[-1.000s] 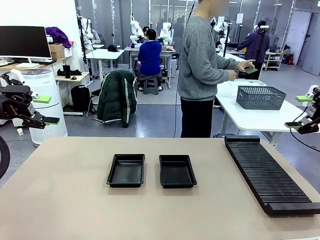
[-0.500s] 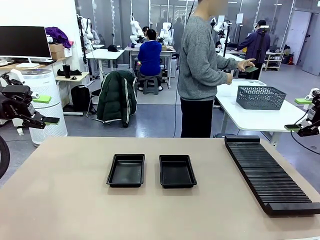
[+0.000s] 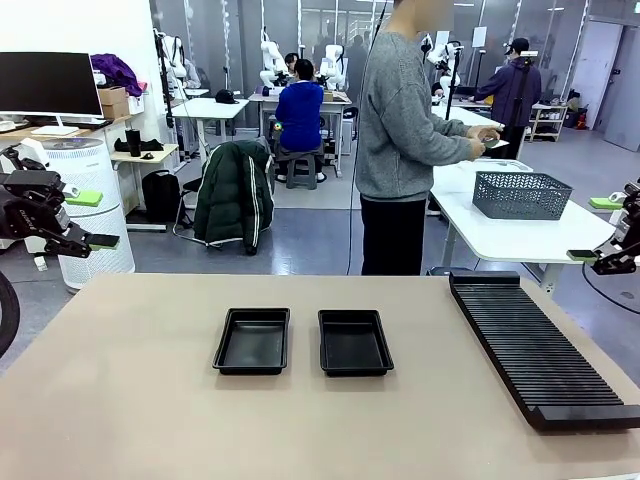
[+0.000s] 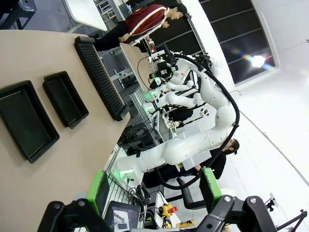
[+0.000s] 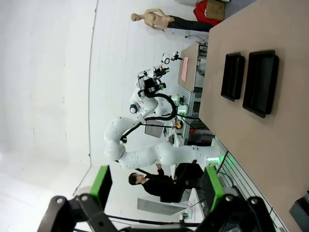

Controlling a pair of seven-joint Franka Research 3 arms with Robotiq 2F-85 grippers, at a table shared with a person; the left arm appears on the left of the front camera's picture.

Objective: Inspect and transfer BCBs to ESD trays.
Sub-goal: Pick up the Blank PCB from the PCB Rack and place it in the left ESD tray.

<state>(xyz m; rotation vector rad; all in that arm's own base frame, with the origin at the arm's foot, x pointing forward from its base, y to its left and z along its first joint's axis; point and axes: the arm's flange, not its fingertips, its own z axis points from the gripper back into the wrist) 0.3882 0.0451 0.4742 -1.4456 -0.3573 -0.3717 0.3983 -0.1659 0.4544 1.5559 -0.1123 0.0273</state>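
Left gripper (image 3: 95,220): jaws spread wide with nothing between them; it hangs in the air off the table's left edge, above the tabletop.
Left gripper pads (image 4: 99,191): green and bare; well apart in the left wrist view.
Right gripper (image 3: 595,228): jaws spread wide and empty; it hangs in the air off the table's right edge, above the tabletop.
Right gripper pads (image 5: 211,186): green and bare; well apart in the right wrist view.
ESD tray A (image 3: 252,340): black and shallow, with a bare floor; it lies flat on the table. It is well apart from the left gripper, lower than it and toward the table's middle, and is the tray nearer that gripper.
ESD tray B (image 3: 354,342): same make, also with a bare floor. It sits just beside ESD tray A on the side toward the right gripper, with a narrow gap between them, and is well apart from both grippers.
Rack (image 3: 535,345): long, black and ribbed. It lies on the table below the right gripper and inward of it, between that gripper and ESD tray B.
Table (image 3: 120,400): tan top, lower than both grippers.
Person (image 3: 400,120): wears a grey sweater and stands beyond the table's far edge, turned toward the right gripper's side.
Person's hands (image 3: 485,138): together, higher than the right gripper and well apart from it. Something small is between them, too small to tell what.
Basket (image 3: 520,195): grey mesh, on a white table behind the rack, beyond the right gripper toward the person.
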